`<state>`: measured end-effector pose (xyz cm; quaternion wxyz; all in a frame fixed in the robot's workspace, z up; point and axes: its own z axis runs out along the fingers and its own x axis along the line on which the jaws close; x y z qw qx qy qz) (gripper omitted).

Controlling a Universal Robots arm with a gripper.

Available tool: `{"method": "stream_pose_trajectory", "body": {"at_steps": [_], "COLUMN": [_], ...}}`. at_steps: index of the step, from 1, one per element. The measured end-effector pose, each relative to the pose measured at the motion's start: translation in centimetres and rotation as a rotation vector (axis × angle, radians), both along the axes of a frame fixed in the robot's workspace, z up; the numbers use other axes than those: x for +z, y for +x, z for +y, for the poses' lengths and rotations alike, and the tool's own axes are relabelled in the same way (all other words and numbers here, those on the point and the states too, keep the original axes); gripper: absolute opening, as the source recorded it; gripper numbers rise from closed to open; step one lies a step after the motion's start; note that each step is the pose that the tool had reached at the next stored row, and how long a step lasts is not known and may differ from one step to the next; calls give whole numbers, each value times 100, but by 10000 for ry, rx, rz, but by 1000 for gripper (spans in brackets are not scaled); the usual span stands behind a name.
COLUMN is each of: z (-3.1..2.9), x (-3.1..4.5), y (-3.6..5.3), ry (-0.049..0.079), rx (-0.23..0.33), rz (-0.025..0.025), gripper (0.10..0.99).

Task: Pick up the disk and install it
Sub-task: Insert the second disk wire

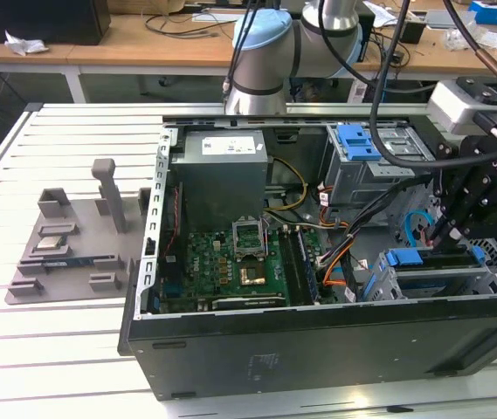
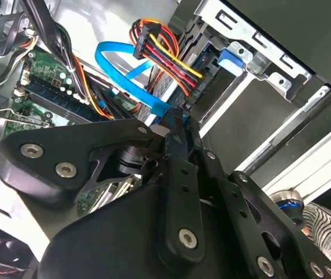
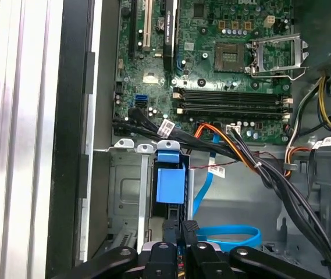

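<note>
On the exterior view's left a grey fixture tray [image 1: 65, 249] rests on the tabletop [image 1: 56, 349]; centre, the open computer case [image 1: 318, 349] shows its motherboard [image 1: 231, 271]; at right my gripper [image 1: 445, 229] stands low over the drive cage [image 1: 431, 279]; my jaws are pressed together on the rear edge of the disk [image 3: 170, 185], seated in its bay; I judge seating in hand; the next move calls for a straight, level push.

Matt black metal gripper [image 3: 180, 229], blue plastic carrier [image 3: 170, 185]
</note>
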<state>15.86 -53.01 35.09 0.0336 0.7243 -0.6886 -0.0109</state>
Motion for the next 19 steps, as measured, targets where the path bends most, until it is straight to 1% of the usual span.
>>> {"method": "stream_pose_trajectory", "body": {"at_steps": [7, 12, 18, 19], "z": [0, -4, -4, -4], "x": [-65, -97, -103, -103], "y": [10, 10, 10, 10], "ry": [-10, -11, -20, -21], "rx": [0, 0, 0, 1], "rz": [0, 0, 0, 0], "gripper": [161, 161, 169, 235]}}
